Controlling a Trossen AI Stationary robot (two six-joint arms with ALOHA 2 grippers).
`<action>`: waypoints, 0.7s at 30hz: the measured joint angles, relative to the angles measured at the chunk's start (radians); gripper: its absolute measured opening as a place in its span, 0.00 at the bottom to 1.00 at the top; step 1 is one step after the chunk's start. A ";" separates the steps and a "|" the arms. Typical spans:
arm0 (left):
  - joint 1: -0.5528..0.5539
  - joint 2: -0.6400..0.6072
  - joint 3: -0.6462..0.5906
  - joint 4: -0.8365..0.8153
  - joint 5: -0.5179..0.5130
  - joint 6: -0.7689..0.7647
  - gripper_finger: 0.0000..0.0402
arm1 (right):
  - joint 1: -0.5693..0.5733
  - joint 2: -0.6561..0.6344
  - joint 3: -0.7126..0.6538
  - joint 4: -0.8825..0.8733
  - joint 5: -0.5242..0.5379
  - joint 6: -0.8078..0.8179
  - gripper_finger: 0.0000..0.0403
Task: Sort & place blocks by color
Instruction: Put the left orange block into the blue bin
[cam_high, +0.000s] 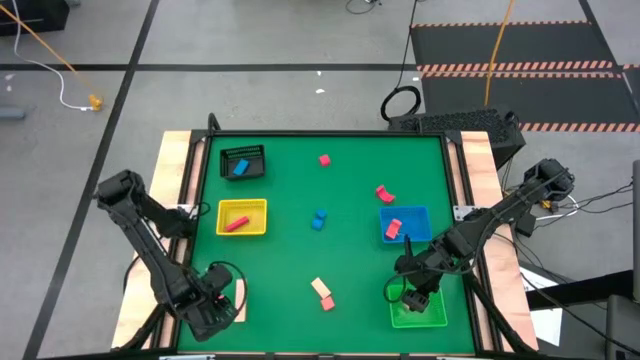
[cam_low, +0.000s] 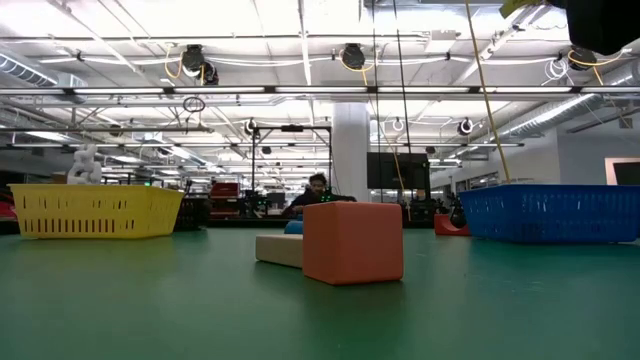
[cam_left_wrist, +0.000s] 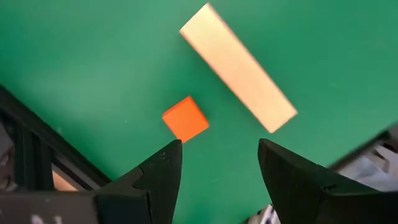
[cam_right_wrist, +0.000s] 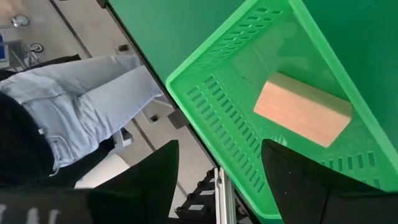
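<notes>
Meanwhile, above the desk's (cam_high: 300, 250) near edge, the right gripper (cam_high: 418, 296) hangs with fingers released over the green tray (cam_high: 400, 317) holding a tan block (cam_right_wrist: 303, 109), while the left gripper (cam_high: 222, 300) moves with fingers spread; other blocks (cam_high: 319, 220) lie unsorted

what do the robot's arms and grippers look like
Both arms are dark, near-black jointed links with rounded joint housings, seen from above at the table's left and right edges. A thin black cable loops beside the left gripper and another beside the right gripper. In the wrist views each gripper has two matte black, wedge-shaped fingers tapering to blunt tips. No markings are visible.
</notes>
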 joint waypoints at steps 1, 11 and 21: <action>-0.006 0.013 0.000 -0.002 0.003 -0.015 0.53 | -0.001 0.000 0.000 0.000 0.001 0.000 0.54; -0.022 0.155 0.000 -0.002 0.088 -0.147 0.53 | -0.006 0.000 0.000 0.002 0.051 -0.033 0.54; -0.020 0.227 0.000 0.004 0.082 -0.199 0.53 | -0.014 0.000 0.000 0.002 0.050 -0.053 0.54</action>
